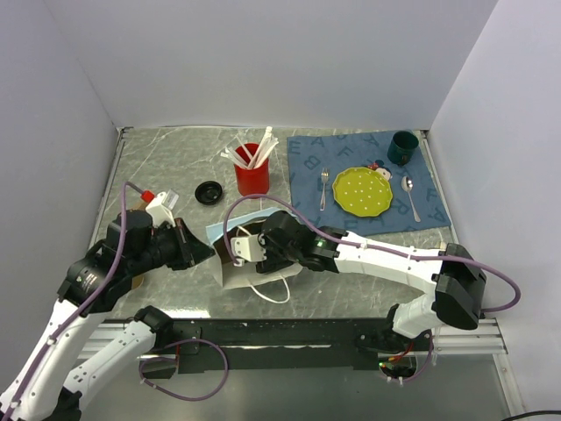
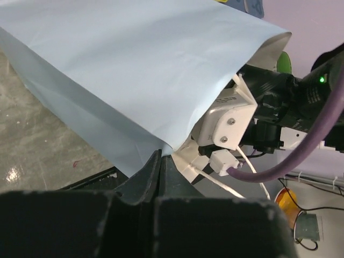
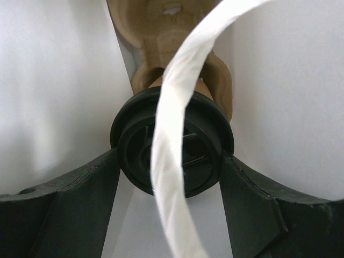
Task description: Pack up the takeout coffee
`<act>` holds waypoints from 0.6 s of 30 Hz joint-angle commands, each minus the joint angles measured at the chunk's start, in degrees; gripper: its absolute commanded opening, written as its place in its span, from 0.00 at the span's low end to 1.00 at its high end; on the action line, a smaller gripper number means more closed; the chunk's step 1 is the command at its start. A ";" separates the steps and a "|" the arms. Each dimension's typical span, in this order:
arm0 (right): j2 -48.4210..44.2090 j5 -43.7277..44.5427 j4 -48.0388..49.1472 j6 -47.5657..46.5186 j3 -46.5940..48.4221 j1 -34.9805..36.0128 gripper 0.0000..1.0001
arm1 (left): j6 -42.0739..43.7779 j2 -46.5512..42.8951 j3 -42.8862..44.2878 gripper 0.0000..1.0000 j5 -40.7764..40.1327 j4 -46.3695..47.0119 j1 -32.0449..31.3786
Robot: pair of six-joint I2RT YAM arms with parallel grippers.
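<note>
Grey table (image 1: 158,158), white walls. Bag (image 1: 254,275) stands upright at centre. Left gripper (image 2: 161,160) is pinched tight on the bag's edge at 9 o'clock. Right gripper (image 3: 171,161), in from 3 o'clock, is inside the bag, clamped on the coffee (image 3: 207,145) at its lid.
</note>
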 commanded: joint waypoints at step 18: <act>3.18 0.35 8.94 -4.29 1.70 -1.59 0.30 | 0.14 -0.76 -3.33 0.01 2.66 3.88 -0.14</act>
